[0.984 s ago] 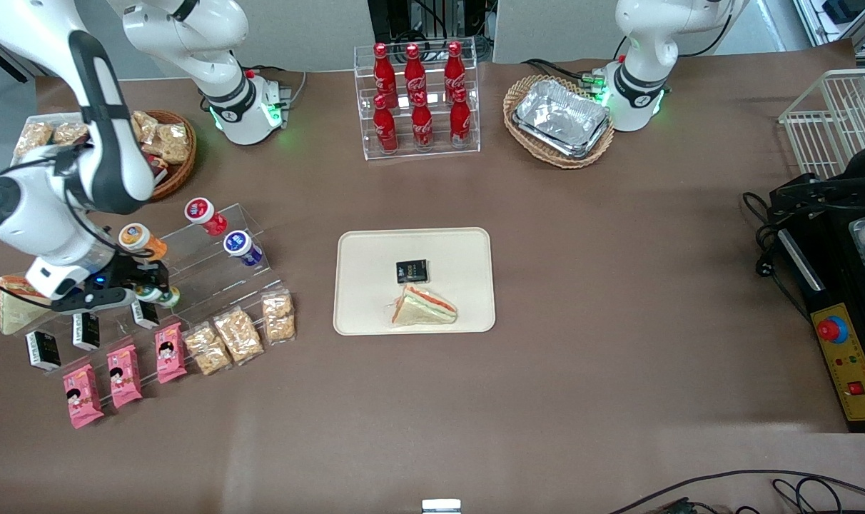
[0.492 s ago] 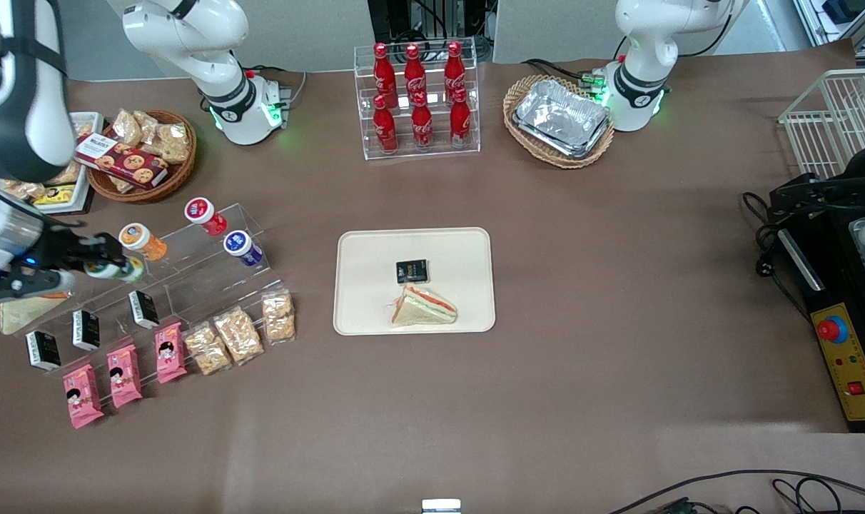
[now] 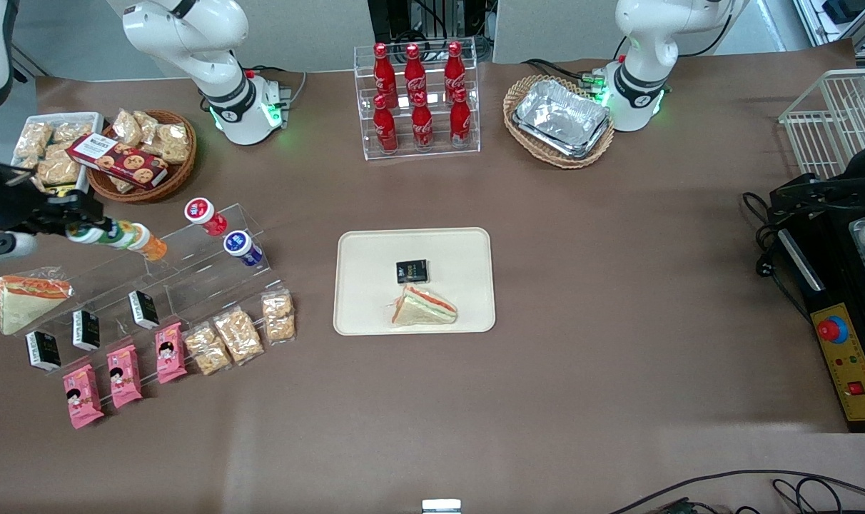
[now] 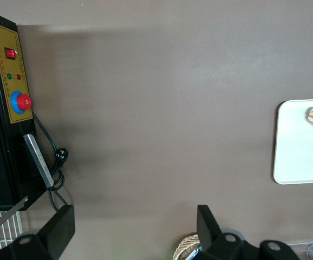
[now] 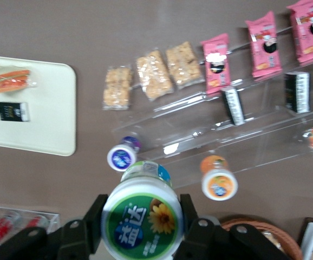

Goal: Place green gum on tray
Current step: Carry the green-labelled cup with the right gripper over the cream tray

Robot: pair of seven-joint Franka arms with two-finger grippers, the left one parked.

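**Gum in jaws, above rack**

Gripper: hanging above the clear rack at the working arm's end of the desk, jaws clamping the gum. Tray: lying mid-desk, well apart, carrying a sandwich and a black packet.

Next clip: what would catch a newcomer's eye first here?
Probably the gripper clamped on the small white green-lidded gum bottle, held in the air above the clear stepped display rack at the working arm's end of the table. Next, the cream rectangular tray mid-table, carrying a wrapped triangular sandwich and a small black packet.
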